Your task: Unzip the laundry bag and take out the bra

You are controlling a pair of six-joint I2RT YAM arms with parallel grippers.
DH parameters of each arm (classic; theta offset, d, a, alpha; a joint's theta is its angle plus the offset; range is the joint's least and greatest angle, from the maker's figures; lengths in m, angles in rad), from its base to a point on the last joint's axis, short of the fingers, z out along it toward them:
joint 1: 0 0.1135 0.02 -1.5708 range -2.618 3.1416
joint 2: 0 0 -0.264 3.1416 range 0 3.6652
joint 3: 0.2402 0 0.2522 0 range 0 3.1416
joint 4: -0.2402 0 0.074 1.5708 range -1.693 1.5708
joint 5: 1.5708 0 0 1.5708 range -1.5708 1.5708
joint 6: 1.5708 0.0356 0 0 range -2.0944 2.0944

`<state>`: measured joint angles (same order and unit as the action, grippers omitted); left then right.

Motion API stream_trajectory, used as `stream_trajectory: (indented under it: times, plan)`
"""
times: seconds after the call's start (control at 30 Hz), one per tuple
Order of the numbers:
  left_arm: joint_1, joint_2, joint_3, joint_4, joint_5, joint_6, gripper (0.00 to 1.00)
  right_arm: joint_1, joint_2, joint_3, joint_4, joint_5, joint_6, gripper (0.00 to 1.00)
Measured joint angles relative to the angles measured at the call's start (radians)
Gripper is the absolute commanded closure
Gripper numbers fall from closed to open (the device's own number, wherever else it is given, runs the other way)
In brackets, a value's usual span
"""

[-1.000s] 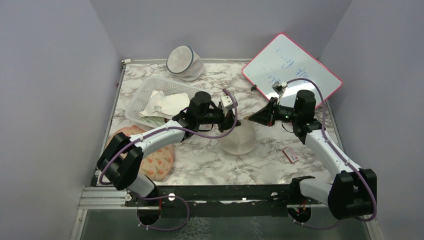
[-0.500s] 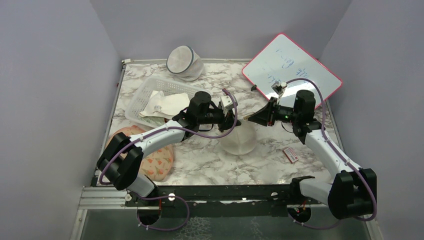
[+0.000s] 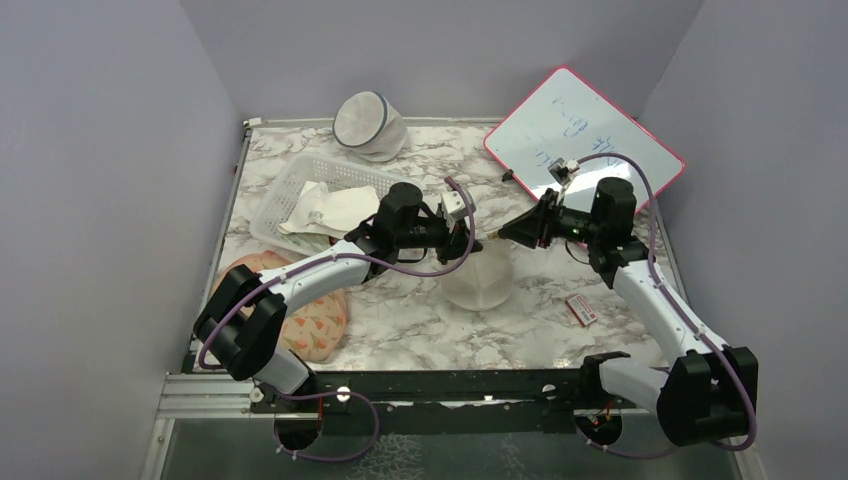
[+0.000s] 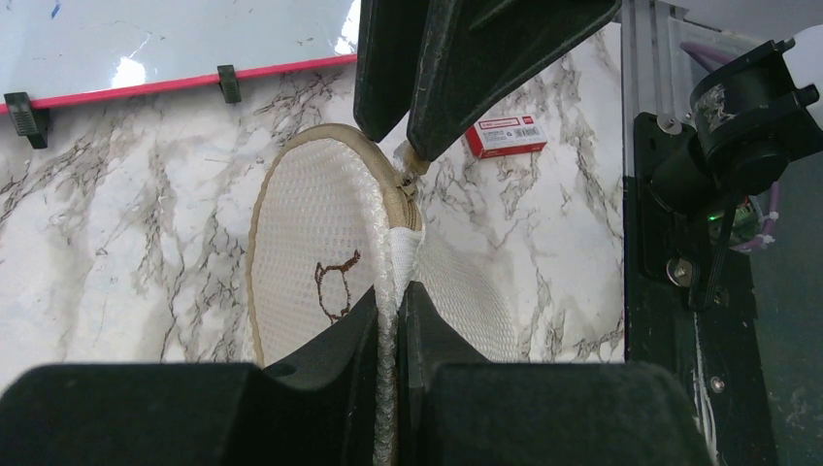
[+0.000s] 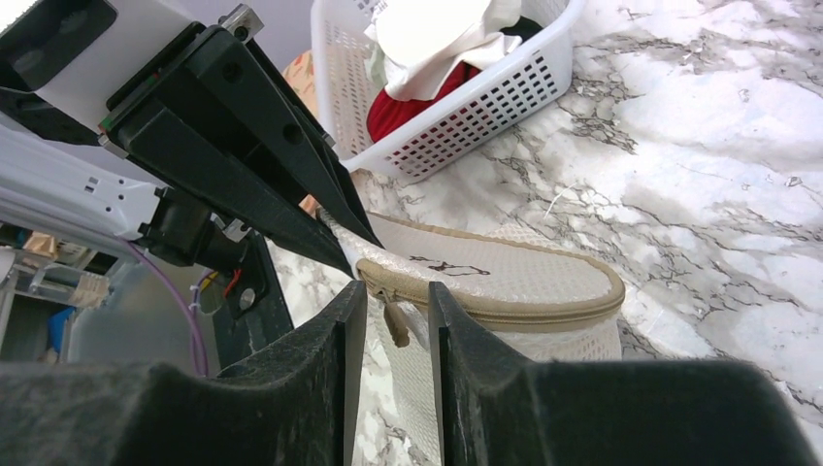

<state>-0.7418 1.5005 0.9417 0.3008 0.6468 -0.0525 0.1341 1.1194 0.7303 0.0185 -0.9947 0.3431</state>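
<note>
Both arms reach in from the near edge and meet over the middle of the tabletop [image 3: 420, 325]. The left forearm stretches low toward the right. The left hand [image 4: 391, 296] is clamped on a ridge of mesh at the rim of the laundry bag [image 3: 482, 282], which sits mid-tabletop just below the two hands. The right arm bends at the elbow and points left. The right hand [image 5: 393, 291] has its fingers partly open at the tan zipper pull [image 5: 395, 323] at the bag's beige zip band.

The bag's flat face carries a small dark bra drawing [image 4: 335, 286]. The whiteboard [image 3: 585, 135], pink-edged and propped at the far right, bears blue handwriting too faint to read. A small red box [image 3: 581, 309] has a white label whose print is too small to read.

The box lies near the bag's right side, apart from it. A white basket [image 3: 290, 180] of cloths stands to the far left, and a white mesh bag [image 3: 365, 122] sits at the back edge.
</note>
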Motion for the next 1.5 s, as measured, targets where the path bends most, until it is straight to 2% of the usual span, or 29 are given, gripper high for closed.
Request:
stream_trajectory:
  times: [0.23,0.4,0.53,0.8,1.03,1.2,1.5]
  plan:
    - [0.000,0.000,0.000,0.003,0.001,-0.002,1.00,0.000,0.010,0.000,-0.011,0.003,-0.010,0.79]
    - [0.000,0.001,0.000,0.004,0.001,-0.002,1.00,0.000,0.023,0.000,-0.010,-0.013,-0.017,0.78]
    - [0.000,0.003,0.000,0.005,0.001,-0.002,1.00,0.000,0.024,0.000,-0.007,-0.038,-0.018,0.73]
    - [0.000,0.005,0.000,0.005,0.002,-0.003,1.00,0.000,0.026,-0.013,0.008,-0.065,-0.022,0.77]
    - [0.000,0.005,0.000,0.005,0.008,-0.004,1.00,0.000,0.033,-0.015,0.013,-0.070,-0.023,0.87]
    - [0.000,0.005,0.000,0.005,0.010,-0.004,1.00,0.000,0.033,-0.015,0.011,-0.068,-0.026,0.99]
    - [0.000,0.005,-0.004,0.009,0.011,0.048,1.00,0.000,-0.007,-0.021,-0.012,-0.018,-0.027,0.99]
